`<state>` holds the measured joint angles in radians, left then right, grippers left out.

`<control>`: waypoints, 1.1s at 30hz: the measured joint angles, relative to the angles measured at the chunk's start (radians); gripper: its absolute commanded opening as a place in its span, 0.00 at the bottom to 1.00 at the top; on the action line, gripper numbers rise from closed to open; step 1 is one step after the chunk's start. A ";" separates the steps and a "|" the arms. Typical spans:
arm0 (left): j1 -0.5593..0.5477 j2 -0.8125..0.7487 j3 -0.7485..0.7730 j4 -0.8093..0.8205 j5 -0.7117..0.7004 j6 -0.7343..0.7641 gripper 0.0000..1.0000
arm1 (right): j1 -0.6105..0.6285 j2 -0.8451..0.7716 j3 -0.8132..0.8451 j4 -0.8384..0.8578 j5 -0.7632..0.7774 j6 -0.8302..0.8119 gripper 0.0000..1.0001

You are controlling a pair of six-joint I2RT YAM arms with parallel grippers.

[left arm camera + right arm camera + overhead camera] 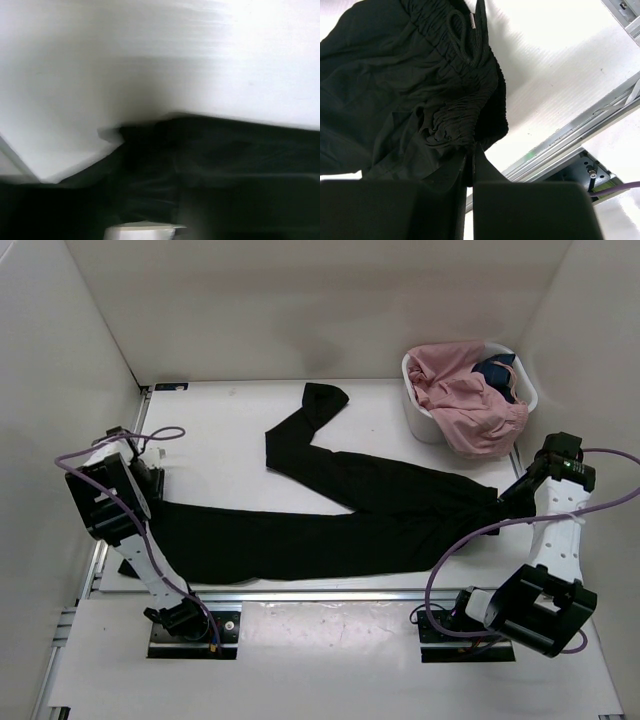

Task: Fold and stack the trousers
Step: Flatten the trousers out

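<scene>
The black trousers (330, 530) lie spread across the white table (220, 430). The elastic waistband is at the right. One leg stretches left, and the other bends up to the back middle (322, 400). My right gripper (503, 502) is shut on the bunched waistband (455, 120), its jaws pressed together (471, 147). My left gripper (157, 502) is at the far end of the long leg. In the blurred left wrist view the black cloth (225, 165) fills the space at the jaws, and the fingers are lost in the dark. It is still closing on the leg end.
A white basket (412, 375) of pink and dark blue clothes (465, 400) stands at the back right, close to the right arm. A metal rail (580, 132) runs along the table's near edge. White walls enclose the table on the left, back and right.
</scene>
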<state>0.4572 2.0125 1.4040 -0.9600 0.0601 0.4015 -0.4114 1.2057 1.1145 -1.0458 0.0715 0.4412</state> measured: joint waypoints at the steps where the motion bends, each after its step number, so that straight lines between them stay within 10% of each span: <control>1: -0.007 -0.007 -0.015 0.005 -0.004 0.004 0.14 | 0.000 0.005 0.000 0.001 0.002 0.000 0.00; 8: -0.016 -0.010 0.012 -0.023 0.001 0.009 0.14 | 0.000 0.069 0.045 -0.003 0.006 0.000 0.00; 18: -0.013 -0.206 0.472 0.029 -0.064 0.042 0.14 | 0.002 0.153 0.364 0.000 -0.021 -0.001 0.00; 33: 0.069 -0.336 0.192 -0.007 -0.160 0.133 0.14 | 0.001 0.068 0.135 -0.003 -0.011 -0.005 0.00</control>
<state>0.5259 1.6764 1.5955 -0.9668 -0.0998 0.5346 -0.4103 1.2736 1.2499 -1.0492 0.0605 0.4358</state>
